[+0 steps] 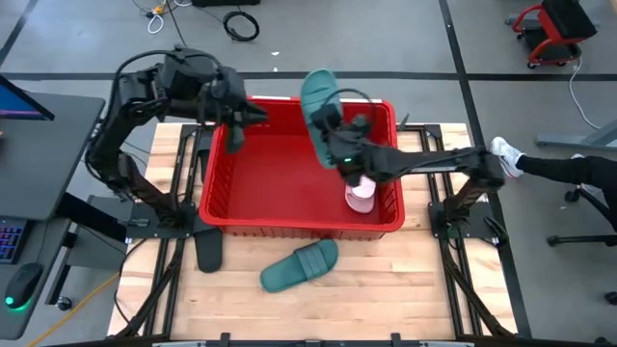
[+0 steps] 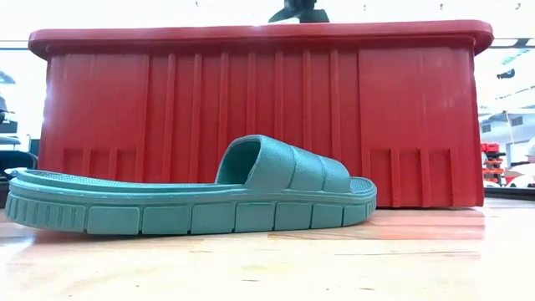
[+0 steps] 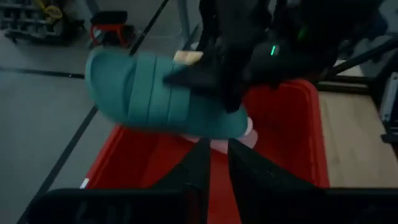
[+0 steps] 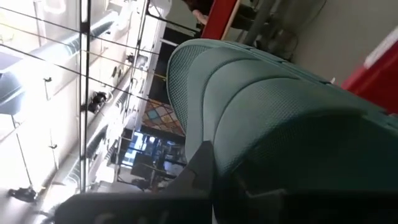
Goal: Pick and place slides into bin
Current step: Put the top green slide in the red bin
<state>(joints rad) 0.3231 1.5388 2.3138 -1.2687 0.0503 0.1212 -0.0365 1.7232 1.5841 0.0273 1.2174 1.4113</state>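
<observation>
The red bin (image 1: 299, 224) stands mid-table and fills the low view (image 2: 251, 84). My right gripper (image 1: 339, 145) is shut on a teal slide (image 1: 318, 96), held above the bin's far half; the slide also shows in the left wrist view (image 3: 149, 93). A pale pink slide (image 1: 360, 198) lies inside the bin at its right. A second teal slide (image 1: 301, 265) rests sole-down on the table in front of the bin (image 2: 192, 201). A black slide (image 1: 207, 251) lies by the bin's near left corner. My left gripper (image 1: 249, 118) is slightly open and empty over the bin's far left corner. My right gripper holds the teal slide by its side edge near mid-length, at its ribbed strap (image 4: 280, 106). The fingers come from the table's right, slanting. The gripper's body hides the place of contact. The slide is lifted clear above the bin, one end toward the far edge.
Metal frame rails run along both sides of the wooden table (image 1: 386, 299). A person's shoe and leg (image 1: 506, 154) show beyond the right edge. A monitor and a mouse (image 1: 24, 284) sit at the left. There is bare table in front of the bin.
</observation>
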